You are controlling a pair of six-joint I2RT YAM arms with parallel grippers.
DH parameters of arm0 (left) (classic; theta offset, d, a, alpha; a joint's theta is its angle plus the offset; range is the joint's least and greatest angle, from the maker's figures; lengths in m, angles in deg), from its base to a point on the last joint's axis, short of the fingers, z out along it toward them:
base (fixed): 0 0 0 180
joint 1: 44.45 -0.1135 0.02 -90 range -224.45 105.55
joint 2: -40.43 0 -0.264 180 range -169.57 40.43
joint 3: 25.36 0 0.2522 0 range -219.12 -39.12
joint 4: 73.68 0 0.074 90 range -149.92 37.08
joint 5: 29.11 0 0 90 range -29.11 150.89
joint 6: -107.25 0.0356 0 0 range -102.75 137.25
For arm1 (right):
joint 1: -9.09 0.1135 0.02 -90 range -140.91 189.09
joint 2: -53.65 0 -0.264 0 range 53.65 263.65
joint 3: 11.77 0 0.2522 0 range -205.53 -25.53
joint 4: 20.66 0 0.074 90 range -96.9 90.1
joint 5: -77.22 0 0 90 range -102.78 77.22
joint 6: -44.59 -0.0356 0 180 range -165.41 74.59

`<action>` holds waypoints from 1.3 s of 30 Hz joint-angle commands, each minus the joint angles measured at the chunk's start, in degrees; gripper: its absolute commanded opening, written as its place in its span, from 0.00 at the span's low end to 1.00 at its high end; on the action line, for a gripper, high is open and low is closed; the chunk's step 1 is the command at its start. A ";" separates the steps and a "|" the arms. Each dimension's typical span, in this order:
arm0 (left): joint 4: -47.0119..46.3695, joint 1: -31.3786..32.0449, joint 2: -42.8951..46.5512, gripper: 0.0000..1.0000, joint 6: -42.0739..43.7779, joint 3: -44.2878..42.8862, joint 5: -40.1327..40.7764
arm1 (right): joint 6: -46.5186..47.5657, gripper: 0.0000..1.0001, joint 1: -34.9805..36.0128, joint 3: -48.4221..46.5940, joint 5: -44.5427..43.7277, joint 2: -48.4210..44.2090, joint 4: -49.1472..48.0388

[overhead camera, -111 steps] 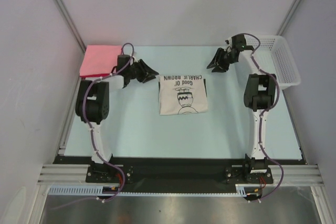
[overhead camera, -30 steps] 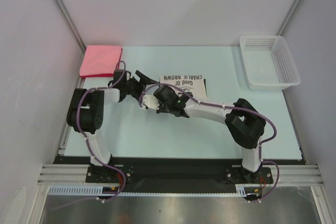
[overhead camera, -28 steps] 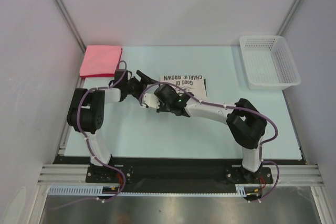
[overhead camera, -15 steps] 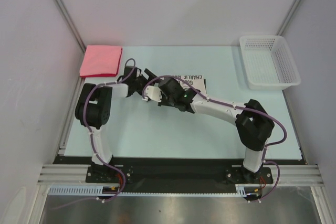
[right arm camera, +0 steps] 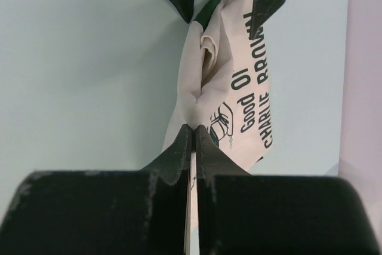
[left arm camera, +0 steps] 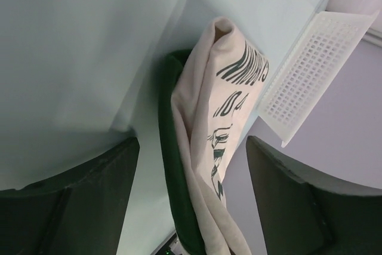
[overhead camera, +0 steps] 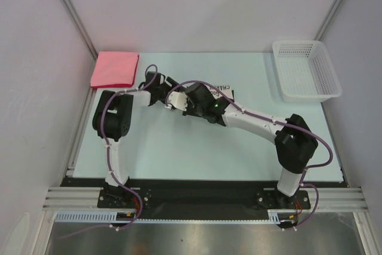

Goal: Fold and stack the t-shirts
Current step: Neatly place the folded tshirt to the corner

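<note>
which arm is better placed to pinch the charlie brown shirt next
Left. The left gripper stands open with a finger either side of the raised Charlie Brown shirt, so it likely only needs to close. The right gripper is shut on that shirt.

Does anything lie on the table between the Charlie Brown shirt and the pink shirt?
No loose object shows there. Only the left gripper, jaws open around the edge of the Charlie Brown shirt, is between it and the pink shirt.

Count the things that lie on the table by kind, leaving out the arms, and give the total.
shirts: 2 (cream shirt, pink shirt)
basket: 1
total: 3
</note>
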 commanded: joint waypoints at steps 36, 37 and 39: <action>14.19 0.59 6.33 0.00 42.50 -6.81 7.31 | -21.18 0.71 -3.81 11.99 -9.20 -25.96 8.90; 15.53 0.33 8.86 0.00 44.70 -6.72 8.80 | -22.06 0.70 -3.98 12.61 -8.68 -27.65 9.62; 18.77 -0.90 11.07 0.00 51.12 -6.72 12.32 | -23.90 0.70 -3.81 14.46 -7.36 -30.46 9.98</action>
